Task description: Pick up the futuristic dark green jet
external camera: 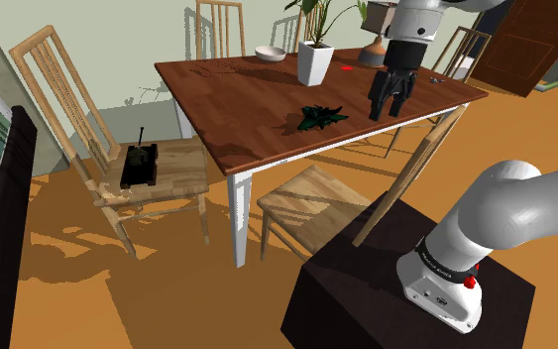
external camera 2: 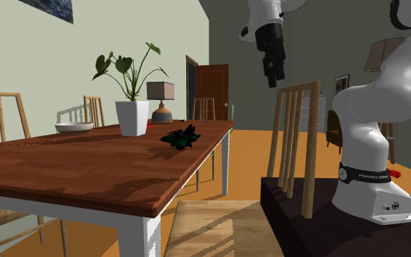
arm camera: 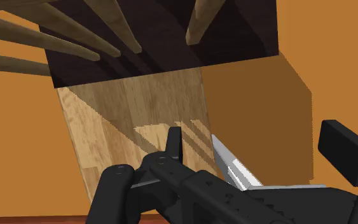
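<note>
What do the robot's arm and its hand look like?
The arm is white and rounded like fat tubes, with dark rings at its joints. A black band with small white lettering circles its base, beside a red dot. Its gripper is all black and two-fingered.

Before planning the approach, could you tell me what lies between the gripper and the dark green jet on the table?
Nothing stands there: in the shoulder view, only bare table shows between the gripper and the jet.
</note>
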`<state>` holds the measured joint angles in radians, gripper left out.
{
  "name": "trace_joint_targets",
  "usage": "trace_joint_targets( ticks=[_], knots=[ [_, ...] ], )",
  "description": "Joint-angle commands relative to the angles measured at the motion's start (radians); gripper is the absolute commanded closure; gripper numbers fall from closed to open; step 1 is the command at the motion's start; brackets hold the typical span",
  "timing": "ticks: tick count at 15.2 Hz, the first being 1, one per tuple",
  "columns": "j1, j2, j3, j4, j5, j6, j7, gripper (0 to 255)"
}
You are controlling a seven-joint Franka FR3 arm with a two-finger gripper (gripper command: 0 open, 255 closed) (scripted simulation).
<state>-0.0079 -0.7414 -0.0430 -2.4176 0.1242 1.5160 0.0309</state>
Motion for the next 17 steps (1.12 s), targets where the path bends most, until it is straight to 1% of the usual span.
trace_joint_targets(
  ticks=[1, 9, 17],
  knots=[
    [0.000, 0.000, 0.000, 0.000, 0.000, 0.000, 0.000, 0],
    [-0.032, 0.259, -0.038, 0.090, -0.061, 0.198, -0.046, 0],
    [-0.059, 0.530, -0.076, 0.254, -0.098, 0.340, -0.079, 0]
  ],
)
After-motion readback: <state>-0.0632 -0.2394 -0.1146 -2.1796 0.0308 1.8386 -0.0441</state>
